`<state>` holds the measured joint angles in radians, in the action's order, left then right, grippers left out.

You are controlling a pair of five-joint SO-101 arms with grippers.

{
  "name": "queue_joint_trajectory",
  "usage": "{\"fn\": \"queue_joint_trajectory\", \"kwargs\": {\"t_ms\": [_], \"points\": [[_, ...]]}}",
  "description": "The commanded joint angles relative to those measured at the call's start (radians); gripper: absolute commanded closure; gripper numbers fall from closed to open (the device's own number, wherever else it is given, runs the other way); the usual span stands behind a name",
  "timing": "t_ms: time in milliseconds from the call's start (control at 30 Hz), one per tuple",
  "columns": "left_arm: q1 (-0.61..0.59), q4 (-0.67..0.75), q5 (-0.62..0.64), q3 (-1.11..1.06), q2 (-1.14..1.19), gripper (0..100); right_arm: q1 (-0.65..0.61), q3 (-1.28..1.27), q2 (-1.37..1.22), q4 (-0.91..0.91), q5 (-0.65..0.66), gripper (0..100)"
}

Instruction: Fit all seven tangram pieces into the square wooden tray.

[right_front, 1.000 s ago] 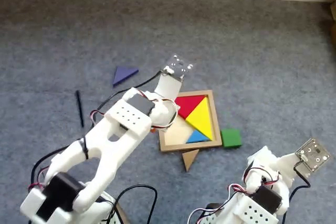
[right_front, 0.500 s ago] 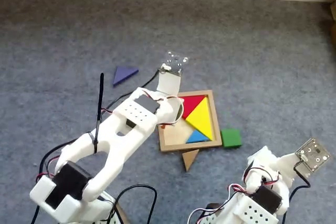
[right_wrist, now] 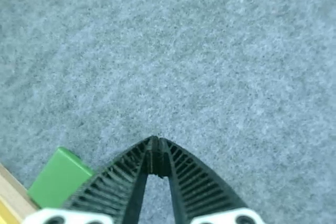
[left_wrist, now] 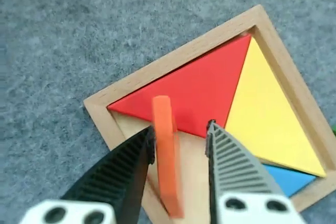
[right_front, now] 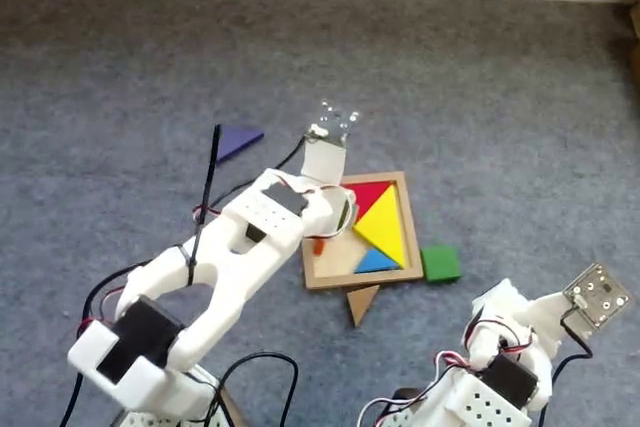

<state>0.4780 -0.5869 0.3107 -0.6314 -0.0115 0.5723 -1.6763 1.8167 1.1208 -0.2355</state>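
The left gripper (left_wrist: pixel 180 127) is apart around an orange piece (left_wrist: pixel 164 150) (on edge, against one jaw, clear of the other) over the bare left part of the square wooden tray (left_wrist: pixel 173 59), beside the red triangle (left_wrist: pixel 194 90). The right gripper (right_wrist: pixel 156 153) is pressed together above the carpet (right_wrist: pixel 220 51), near the green square (right_wrist: pixel 59 177).

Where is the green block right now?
In the high view the green block lies on the carpet just off the right edge of the wooden tray, near the blue triangle.
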Motion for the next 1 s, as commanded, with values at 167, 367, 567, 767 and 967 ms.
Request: {"fn": "queue_joint_trajectory", "kwargs": {"t_ms": [167,367,567,767,967], "points": [[-0.025,-0.058,0.009,0.059,0.015,81,-0.005,-0.108,0.004,-0.016,0.011,98.9],[-0.116,-0.061,0.009,0.059,0.015,81,-0.005,-0.108,0.004,-0.015,0.011,98.9],[-0.163,-0.110,0.009,0.093,-0.028,81,-0.005,-0.108,0.004,-0.015,0.011,98.9],[-0.148,-0.235,0.005,0.099,-0.151,81,-0.005,-0.108,0.004,-0.015,0.011,98.9],[-0.076,-0.249,0.002,0.012,-0.159,81,-0.005,-0.108,0.004,-0.015,0.011,98.9]]}}
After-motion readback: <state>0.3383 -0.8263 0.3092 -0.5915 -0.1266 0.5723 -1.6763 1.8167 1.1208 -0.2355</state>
